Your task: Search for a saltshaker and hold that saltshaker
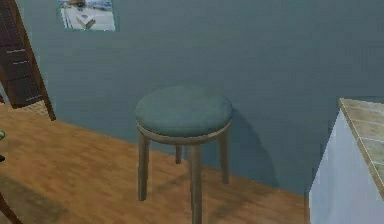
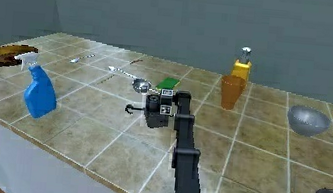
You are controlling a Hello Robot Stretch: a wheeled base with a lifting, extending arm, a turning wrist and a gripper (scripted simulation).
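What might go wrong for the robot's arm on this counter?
The gripper works among clutter and might nudge the metal spoon or the green thing nearby. If the arm swings sideways, it may topple the blue spray bottle or the amber pump bottle.

no legible text, number or sign can be read. black marks are borne by the two small white squares [image 2: 161, 106] at the far end of the arm [image 2: 185, 151], but no characters can be made out; no print is discernible on the wall picture [image 1: 87, 14].
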